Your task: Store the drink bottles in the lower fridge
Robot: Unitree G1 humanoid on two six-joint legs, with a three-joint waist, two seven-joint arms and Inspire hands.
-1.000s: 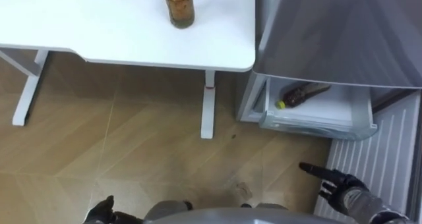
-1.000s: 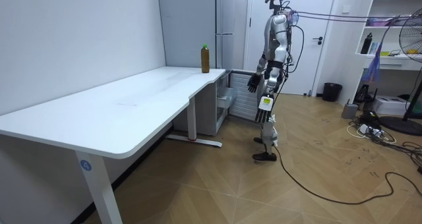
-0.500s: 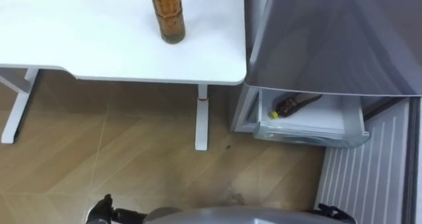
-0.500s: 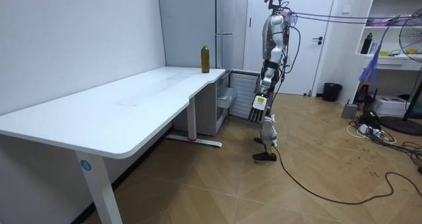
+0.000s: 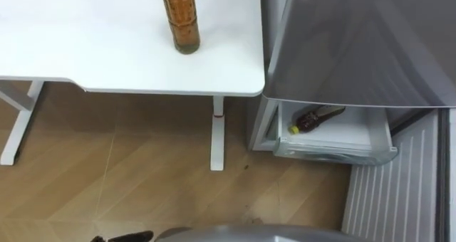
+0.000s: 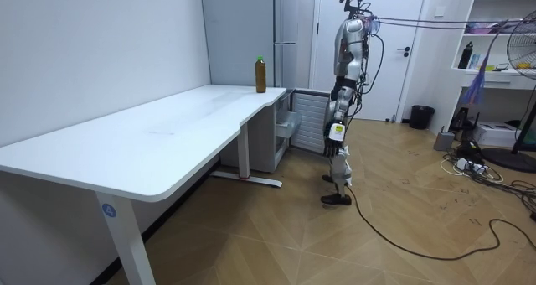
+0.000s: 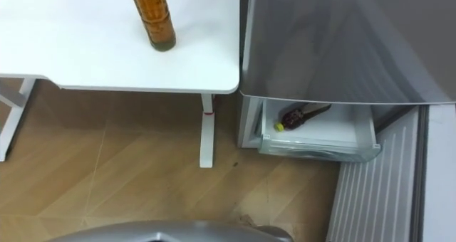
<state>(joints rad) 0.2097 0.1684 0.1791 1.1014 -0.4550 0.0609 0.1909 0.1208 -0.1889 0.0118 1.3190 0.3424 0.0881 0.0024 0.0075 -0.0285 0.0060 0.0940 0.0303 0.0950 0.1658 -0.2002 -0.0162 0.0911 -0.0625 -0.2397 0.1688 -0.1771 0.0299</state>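
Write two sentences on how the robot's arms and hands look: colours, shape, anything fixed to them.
The left hand is black, fingers included. In the room view its arm is silver-grey above and dark at the elbow, with a small white tag at the hand's back.

Silver-grey torso, dark joints, black camera unit on the head. Ropes leave the shoulders toward 3 o'clock in the room view; dark cable trails over the floor toward 4 o'clock. White tag low on one arm. Eye views – rounded grey chest at 6 o'clock, black left hand (image 5: 120,237) at 7 o'clock.
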